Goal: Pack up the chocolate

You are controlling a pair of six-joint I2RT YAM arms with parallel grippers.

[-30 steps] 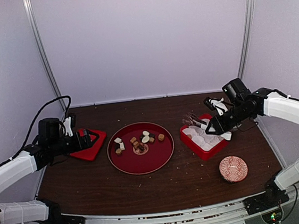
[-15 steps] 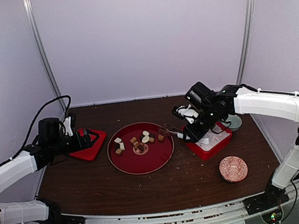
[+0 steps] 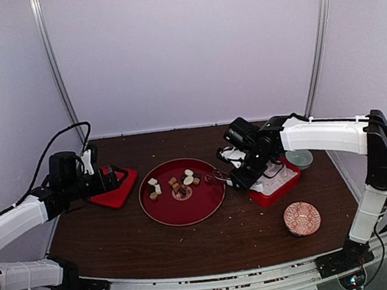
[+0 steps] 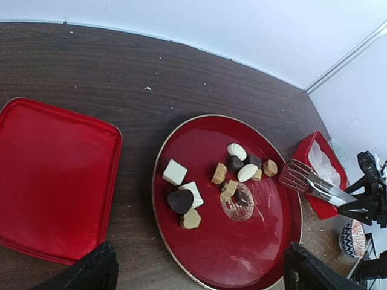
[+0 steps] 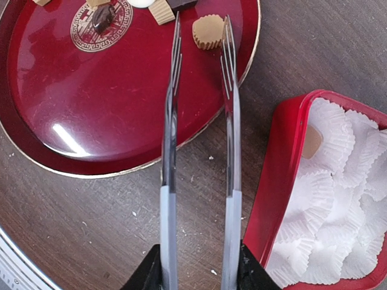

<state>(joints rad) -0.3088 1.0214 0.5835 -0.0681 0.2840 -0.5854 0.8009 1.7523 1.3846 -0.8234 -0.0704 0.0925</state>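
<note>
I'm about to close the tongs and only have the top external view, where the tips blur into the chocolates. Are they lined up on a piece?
Observer: In the right wrist view, the tongs in the right gripper have their tips apart. A tan round chocolate shows between them, near the rim of the red plate. I cannot tell their height above it.
Operator: Anything packed already?
Observer: One tan piece sits in a paper cup at the plate-side edge of the red box.
Operator: Left gripper free?
Observer: Yes, the left gripper is open with nothing between its fingers.
</note>
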